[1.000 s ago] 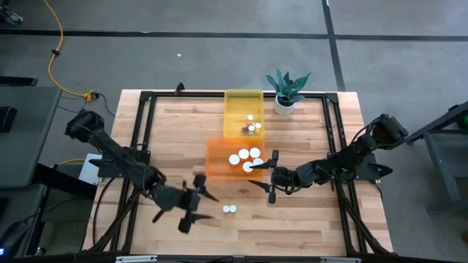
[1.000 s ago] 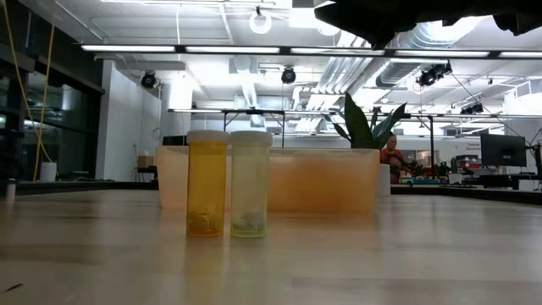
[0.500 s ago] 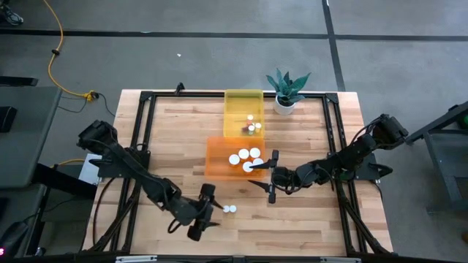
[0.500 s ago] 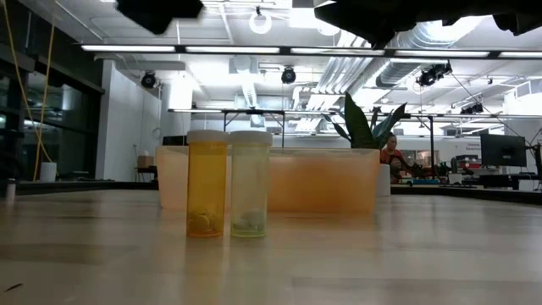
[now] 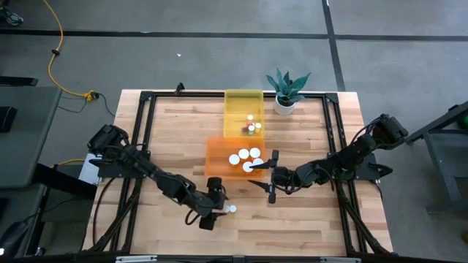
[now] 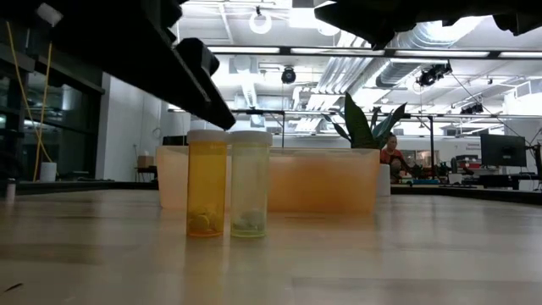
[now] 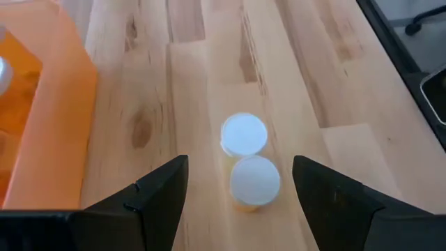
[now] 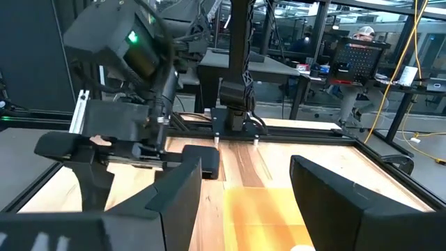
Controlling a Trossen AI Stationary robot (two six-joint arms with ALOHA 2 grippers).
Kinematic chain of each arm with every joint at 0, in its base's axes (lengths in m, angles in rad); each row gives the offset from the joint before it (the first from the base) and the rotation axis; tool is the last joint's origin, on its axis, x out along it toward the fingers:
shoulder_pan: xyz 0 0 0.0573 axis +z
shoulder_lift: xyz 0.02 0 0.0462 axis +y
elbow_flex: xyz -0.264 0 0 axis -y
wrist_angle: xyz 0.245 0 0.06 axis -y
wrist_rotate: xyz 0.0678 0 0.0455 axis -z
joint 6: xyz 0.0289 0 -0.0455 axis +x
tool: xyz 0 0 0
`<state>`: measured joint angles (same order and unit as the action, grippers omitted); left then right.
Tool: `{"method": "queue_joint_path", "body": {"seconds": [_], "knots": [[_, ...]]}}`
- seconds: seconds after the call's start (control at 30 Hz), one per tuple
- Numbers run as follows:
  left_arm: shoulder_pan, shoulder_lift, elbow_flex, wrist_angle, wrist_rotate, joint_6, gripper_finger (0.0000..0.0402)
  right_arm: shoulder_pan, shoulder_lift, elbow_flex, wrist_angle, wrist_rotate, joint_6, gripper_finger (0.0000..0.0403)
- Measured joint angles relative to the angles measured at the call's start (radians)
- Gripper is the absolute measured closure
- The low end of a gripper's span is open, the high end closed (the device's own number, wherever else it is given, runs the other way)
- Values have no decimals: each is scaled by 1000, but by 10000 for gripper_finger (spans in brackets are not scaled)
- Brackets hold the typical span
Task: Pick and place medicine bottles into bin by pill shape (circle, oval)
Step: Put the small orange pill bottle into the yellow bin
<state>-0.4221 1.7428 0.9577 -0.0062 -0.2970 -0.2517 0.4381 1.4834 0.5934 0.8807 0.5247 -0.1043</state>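
Two medicine bottles with white caps stand upright side by side on the table near its front edge: an amber one (image 6: 207, 182) and a pale one (image 6: 251, 182). From above their caps (image 7: 244, 134) (image 7: 255, 180) nearly touch. My left gripper (image 7: 240, 202) (image 5: 221, 206) is open and slants down over them, one finger on either side of the nearer cap, touching neither bottle. My right gripper (image 5: 272, 175) (image 8: 244, 202) is open and level at the near right corner of the orange bin (image 5: 219, 157), with nothing between its fingers.
The orange bin holds several white-capped bottles (image 5: 245, 157). Behind it the yellow bin (image 5: 243, 102) holds a few more (image 5: 252, 126). A potted plant (image 5: 285, 104) stands at the far edge. A black frame (image 5: 146, 102) rims the table.
My left gripper has come down and toward the table's right edge, tipping its fingers downward, until it stands over the two bottles. It stays open. The bottles have not moved.
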Motion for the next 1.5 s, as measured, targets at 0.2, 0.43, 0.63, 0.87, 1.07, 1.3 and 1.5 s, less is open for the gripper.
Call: {"method": "queue_joint_path", "body": {"seconds": [0.2, 0.43, 0.63, 0.87, 1.07, 1.3, 1.5], "knots": [[8, 0, 0, 3, 25, -19, 155, 0, 0, 0, 0, 0, 0, 190], [13, 60, 0, 24, 79, -19, 155, 0, 0, 0, -1, 0, 0, 190], [42, 74, 0, 42, 49, 0, 155, 0, 0, 0, -3, 0, 0, 190], [49, 74, 0, 53, 51, 12, 155, 0, 0, 0, -8, 0, 0, 190], [47, 74, 0, 52, 80, 20, 168, 0, 0, 0, -8, 0, 0, 190], [46, 19, 0, -7, 65, 20, 209, 0, 0, 0, -8, 0, 0, 190], [37, -6, 0, 3, 57, 18, 235, 0, 0, 0, -7, 0, 0, 190]]}}
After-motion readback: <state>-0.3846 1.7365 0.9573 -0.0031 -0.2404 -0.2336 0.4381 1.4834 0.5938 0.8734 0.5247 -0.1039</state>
